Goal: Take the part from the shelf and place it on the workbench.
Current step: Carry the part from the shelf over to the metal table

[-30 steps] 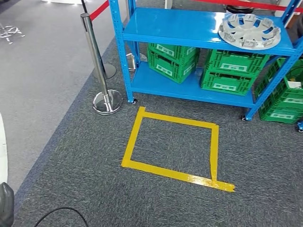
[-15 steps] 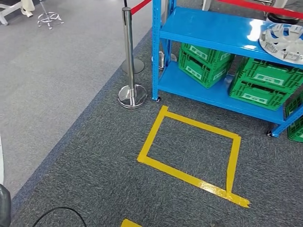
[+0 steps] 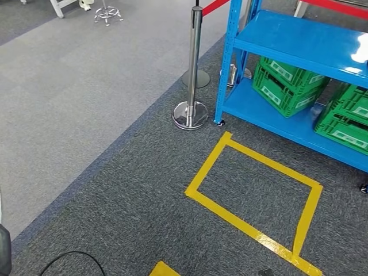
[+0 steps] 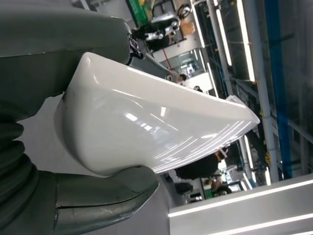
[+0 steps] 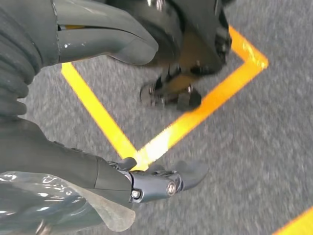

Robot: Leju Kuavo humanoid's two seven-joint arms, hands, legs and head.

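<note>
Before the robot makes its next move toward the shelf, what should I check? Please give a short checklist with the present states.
1. Right hand free: ok; fingers apart, nothing held.
2. Left hand free: not ok; a white glossy shape is held in it.
3. Part located on the shelf: cannot tell.
4. Standing in the yellow tape square: not ok; it lies ahead.
5. Floor safe: probably ok; the black cable in view is the robot's own.

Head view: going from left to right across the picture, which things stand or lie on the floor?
chrome stanchion → blue shelf, with the yellow tape square on the carpet in front of it and green crates on its lower board.
</note>
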